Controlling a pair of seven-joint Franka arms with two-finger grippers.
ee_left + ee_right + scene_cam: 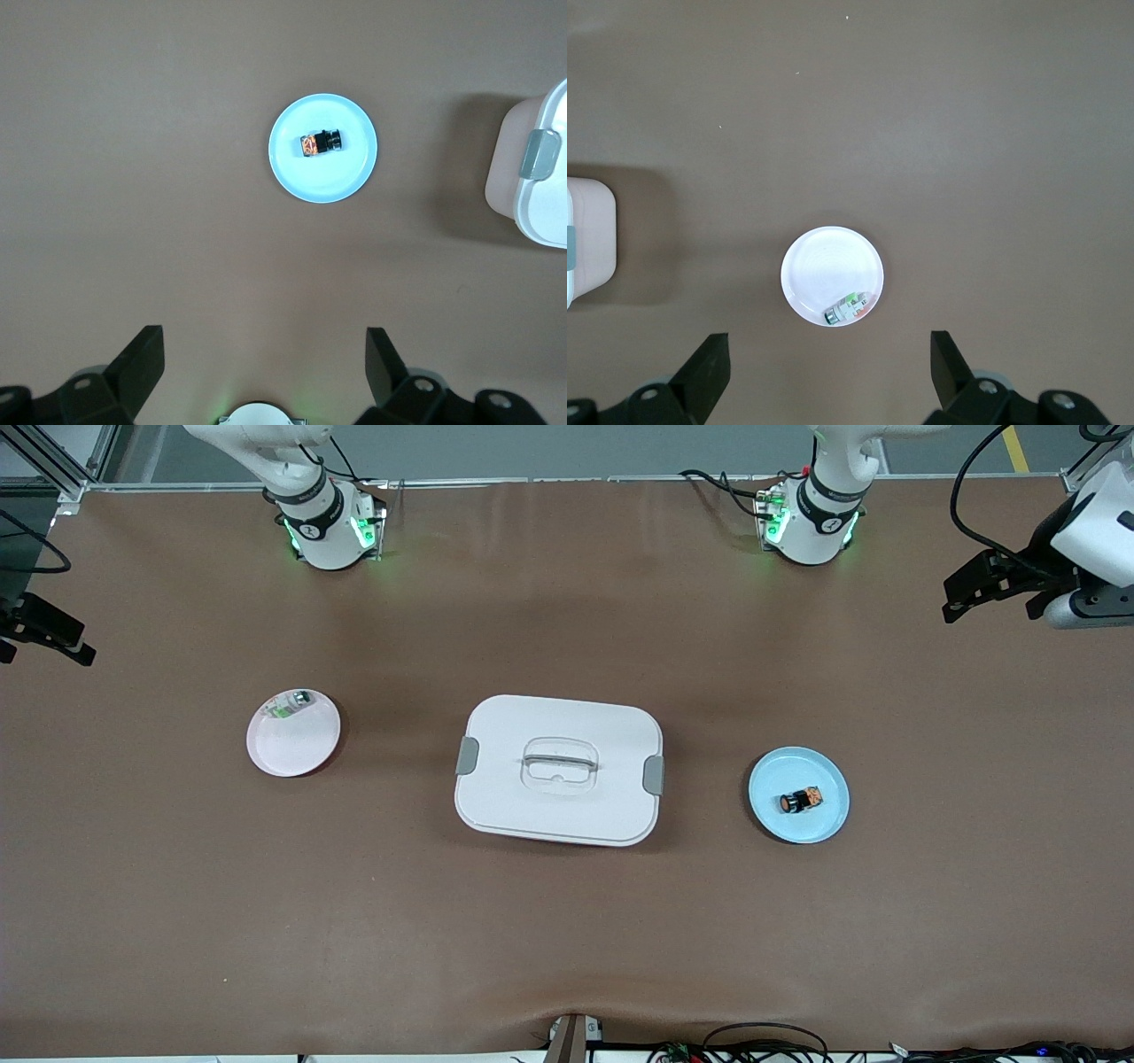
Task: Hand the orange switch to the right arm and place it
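Note:
The orange switch (800, 801) (320, 142) lies on its side on a small blue plate (769, 815) (330, 183), toward the left arm's end of the table. My left gripper (265, 356) (990, 609) hangs open and empty high over the table, between its base and the blue plate. The right arm's gripper (830, 359) (44, 654) is also open and empty, high over the table at its own end, beside a pale plate (819, 257).
The pale plate (297, 753) holds a small white-and-green component (293, 705) (849, 308). A white lidded box (558, 722) with grey side latches and a grey handle sits mid-table between the two plates. Both arm bases (330, 530) (808, 521) stand farthest from the front camera.

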